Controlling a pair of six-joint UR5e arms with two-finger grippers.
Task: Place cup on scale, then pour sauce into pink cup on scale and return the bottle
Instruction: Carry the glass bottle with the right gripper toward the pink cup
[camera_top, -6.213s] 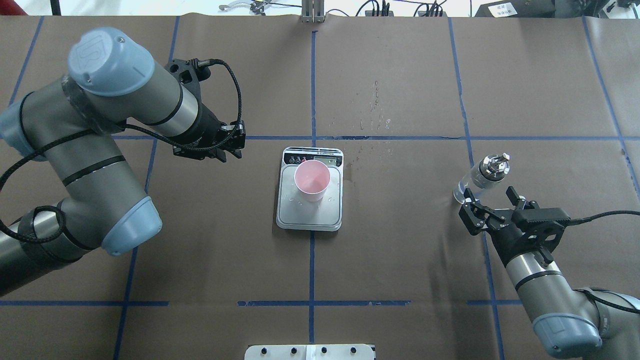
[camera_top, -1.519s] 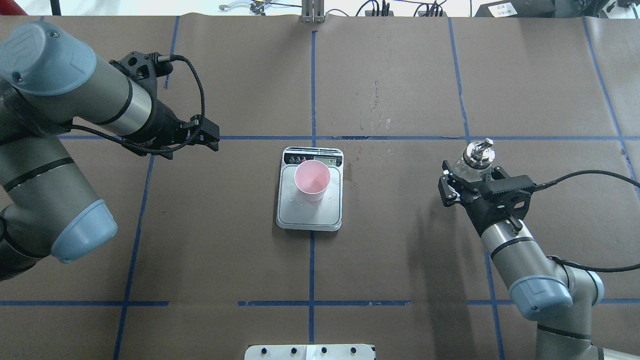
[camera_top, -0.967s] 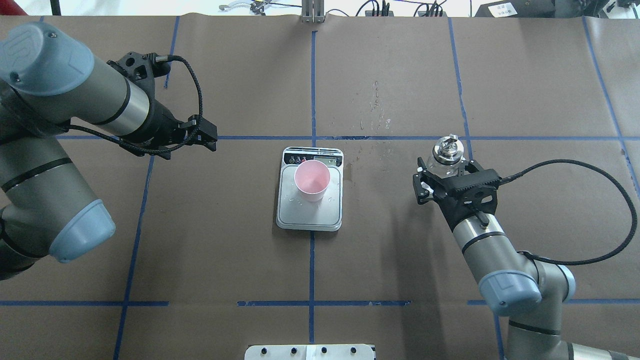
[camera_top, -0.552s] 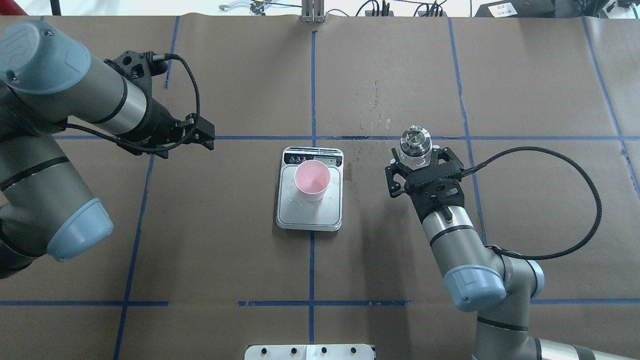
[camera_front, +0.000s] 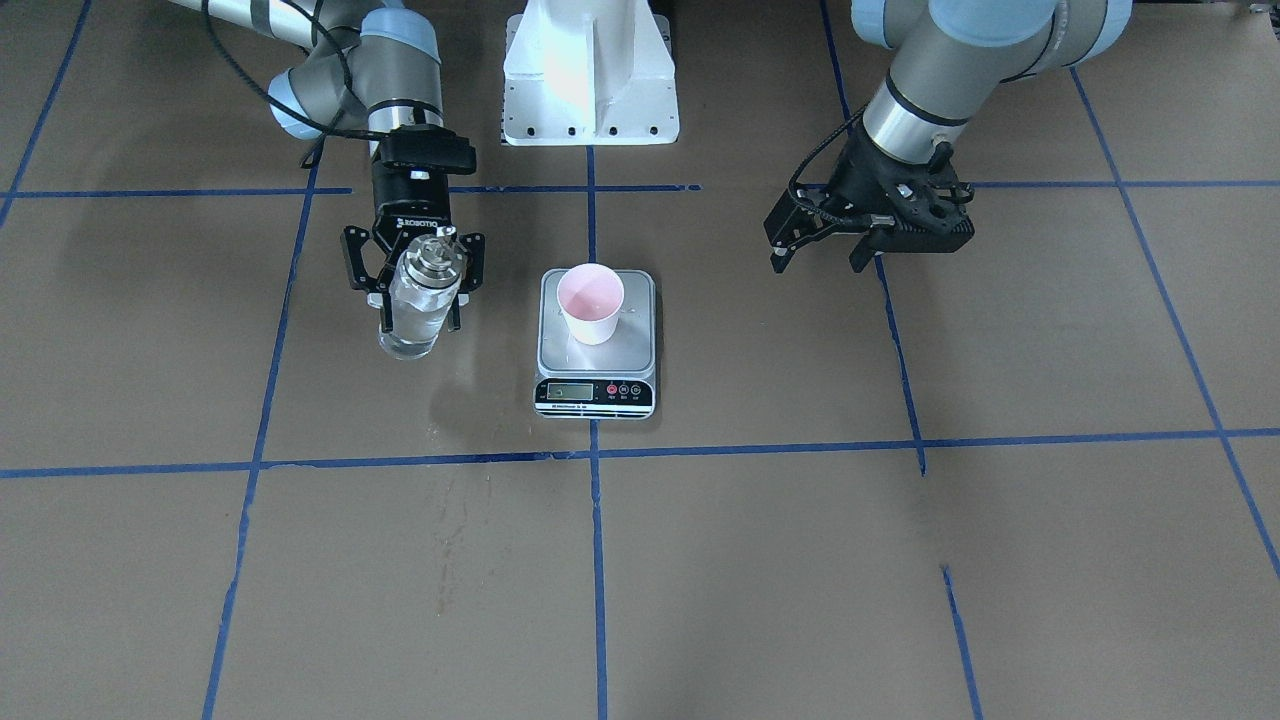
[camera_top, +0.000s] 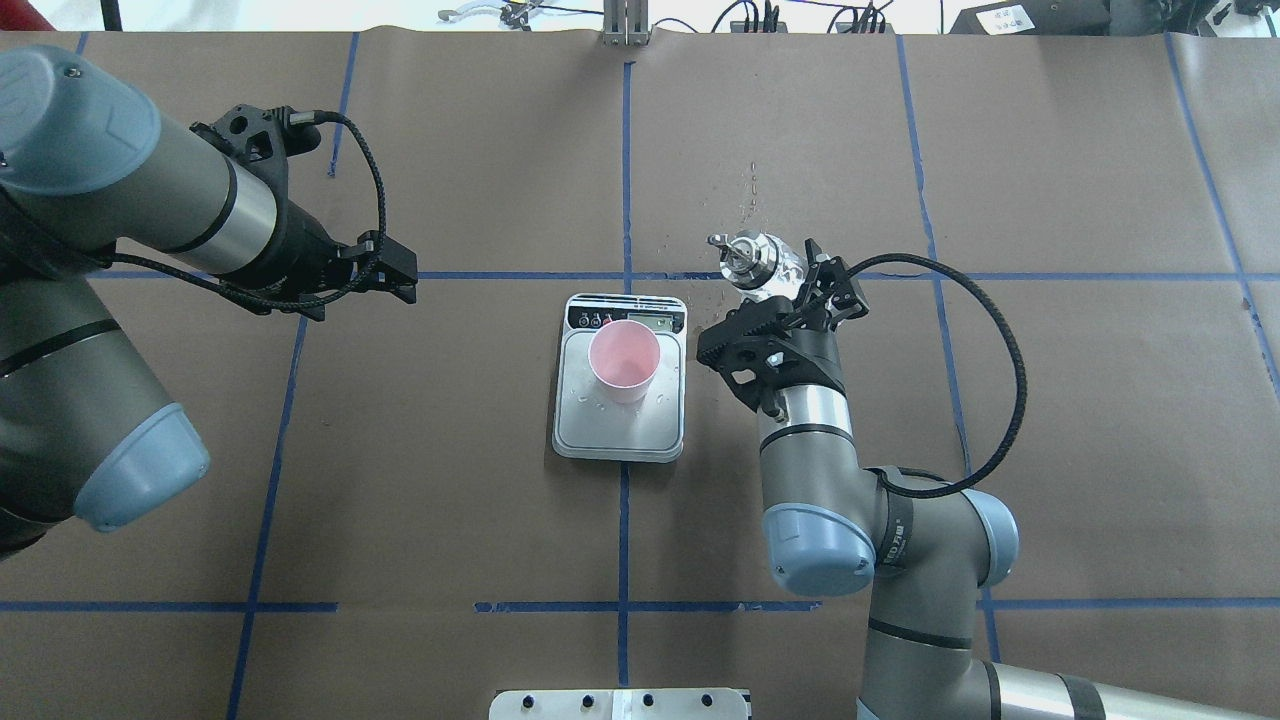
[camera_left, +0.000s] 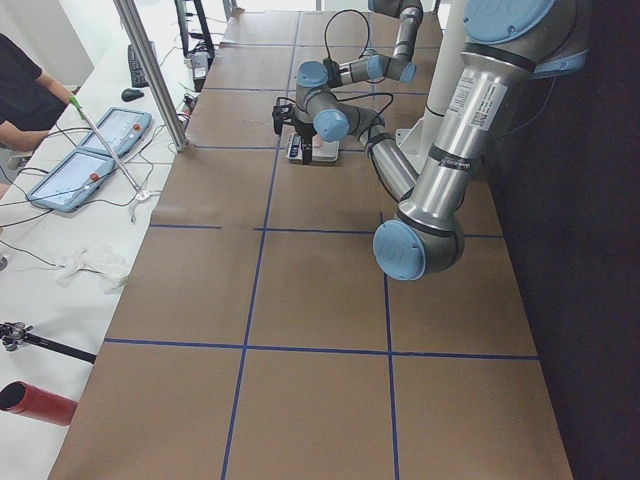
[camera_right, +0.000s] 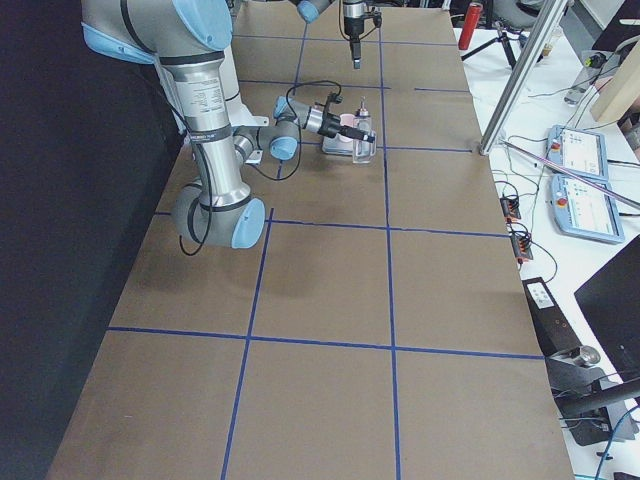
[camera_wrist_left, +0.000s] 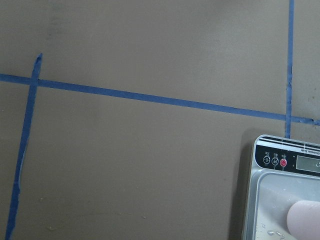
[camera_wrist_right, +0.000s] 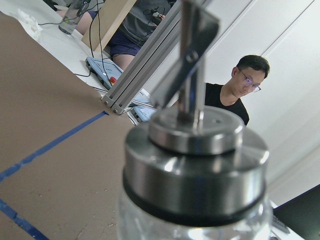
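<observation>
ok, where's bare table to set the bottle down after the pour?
Bare paper on the robot's right of the right gripper, out past the blue tape line; also the operator-side row beyond the scale. Crowded: the narrow strip between the held bottle and the scale carrying the cup.
</observation>
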